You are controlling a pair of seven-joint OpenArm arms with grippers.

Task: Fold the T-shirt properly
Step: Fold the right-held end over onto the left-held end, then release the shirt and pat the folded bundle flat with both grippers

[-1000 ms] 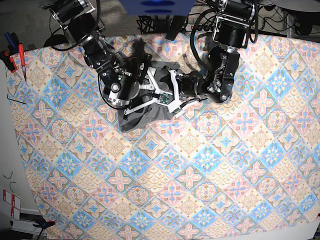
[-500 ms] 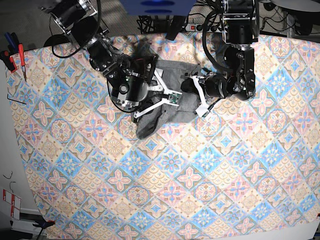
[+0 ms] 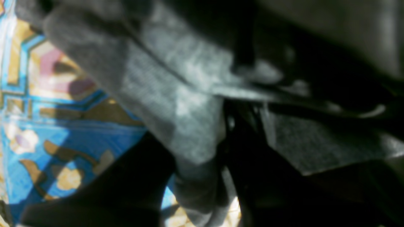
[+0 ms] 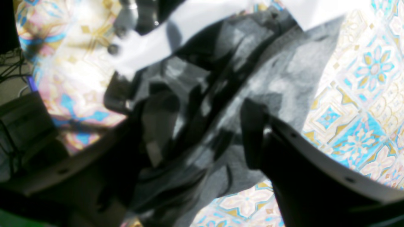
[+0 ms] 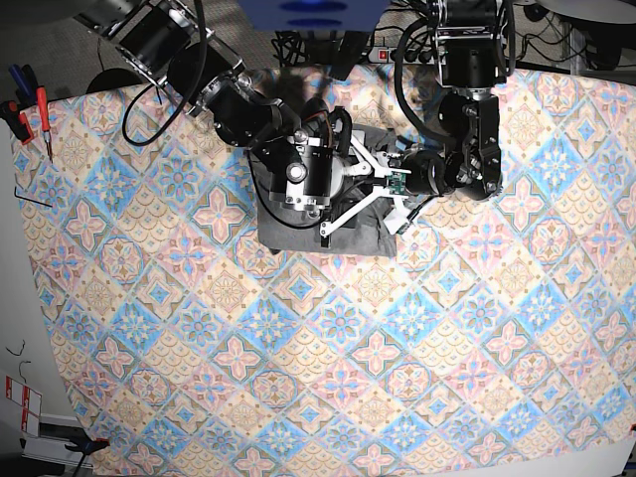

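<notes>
The heather-grey T-shirt (image 5: 283,231) lies as a compact, roughly rectangular bundle on the far middle of the tablecloth, with both arms meeting over it. My right gripper (image 5: 363,189) reaches in from the left. Its white fingers (image 5: 348,211) are spread wide over the cloth, so it is open. In the right wrist view the crumpled T-shirt (image 4: 284,78) fills the space between the dark fingers of the right gripper (image 4: 202,132). My left gripper (image 5: 396,204) comes from the right edge of the bundle. In its wrist view the left gripper (image 3: 227,132) is shut on a fold of the T-shirt (image 3: 176,104).
The diamond-patterned tablecloth (image 5: 338,358) covers the whole table. Red-handled tools (image 5: 40,119) lie at the far left edge. Cables and a blue object (image 5: 313,12) sit behind the table's far edge, between the two arm bases.
Both grippers have moved right, taking the cloth with them. The T-shirt's loose lower-left part is gone and the bundle now lies flatter and squarer.
</notes>
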